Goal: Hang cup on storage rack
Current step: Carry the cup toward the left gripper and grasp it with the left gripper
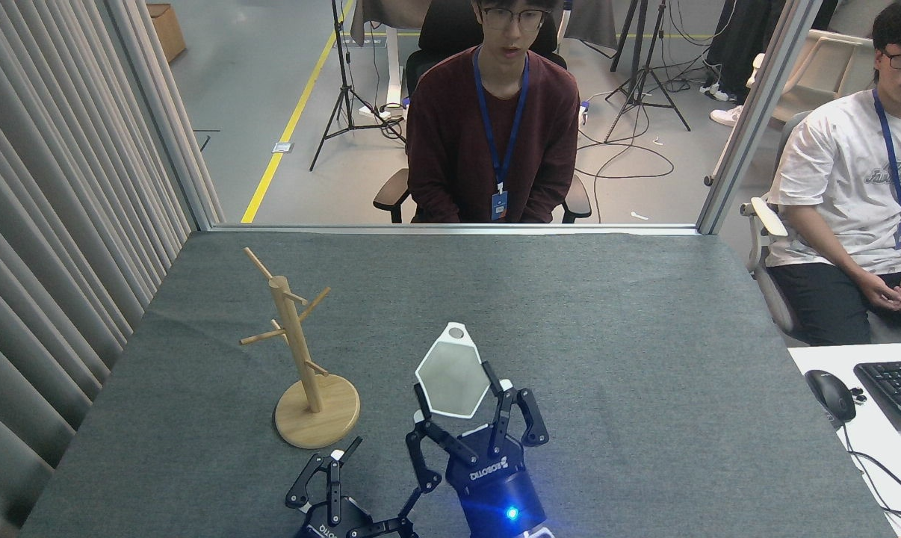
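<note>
The white hexagonal cup [452,377] is held above the table near the front centre, its open mouth facing me and its holed rim tab pointing away. My right gripper [459,407] is shut on the cup, one finger at each side of the rim. To its left stands the wooden storage rack [295,345], an upright post with thin angled pegs on a round disc base. My left gripper [372,486] sits low at the front edge, open and empty, just right of the rack's base.
The grey felt table [615,321] ends at a metal rail at the back. A person in a maroon top [493,127] sits behind it. Another person in a white shirt [854,194] sits at the right, beside a desk with a mouse [830,396] and keyboard [899,388]. Curtains line the left side.
</note>
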Robot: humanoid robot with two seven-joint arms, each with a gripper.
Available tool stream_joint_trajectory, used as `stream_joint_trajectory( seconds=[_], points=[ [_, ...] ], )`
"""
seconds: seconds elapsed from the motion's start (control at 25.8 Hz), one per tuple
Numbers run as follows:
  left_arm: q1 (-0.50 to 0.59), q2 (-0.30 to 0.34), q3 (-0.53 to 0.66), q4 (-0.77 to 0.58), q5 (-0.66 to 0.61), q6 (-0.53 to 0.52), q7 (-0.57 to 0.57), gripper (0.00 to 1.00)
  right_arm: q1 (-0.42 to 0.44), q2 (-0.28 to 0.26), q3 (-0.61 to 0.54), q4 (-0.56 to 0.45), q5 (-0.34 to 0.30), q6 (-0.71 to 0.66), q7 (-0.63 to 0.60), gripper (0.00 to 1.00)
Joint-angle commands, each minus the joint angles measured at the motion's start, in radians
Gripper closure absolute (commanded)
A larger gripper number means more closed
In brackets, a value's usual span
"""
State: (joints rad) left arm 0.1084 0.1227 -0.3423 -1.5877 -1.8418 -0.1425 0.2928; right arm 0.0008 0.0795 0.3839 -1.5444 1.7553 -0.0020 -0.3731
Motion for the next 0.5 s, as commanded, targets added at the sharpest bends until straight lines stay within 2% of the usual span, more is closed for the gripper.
stream_joint_trajectory(
  seconds=[0.0,0.16,0.47],
  points=[
    [-0.012,-0.001,-0.003,0.005,0.003,0.000,-0.001,0.01,0.058,0.003,0.030,-0.028,0.015,0.008,-0.003,0.37],
    [-0.026,-0.003,-0.001,0.006,0.012,-0.002,-0.004,0.01,0.088,0.000,0.036,-0.033,0.015,0.011,-0.006,0.37],
    [-0.029,-0.012,-0.001,-0.041,0.013,-0.052,-0.004,0.01,0.084,0.005,0.104,-0.003,0.018,0.054,-0.009,0.37]
  ],
)
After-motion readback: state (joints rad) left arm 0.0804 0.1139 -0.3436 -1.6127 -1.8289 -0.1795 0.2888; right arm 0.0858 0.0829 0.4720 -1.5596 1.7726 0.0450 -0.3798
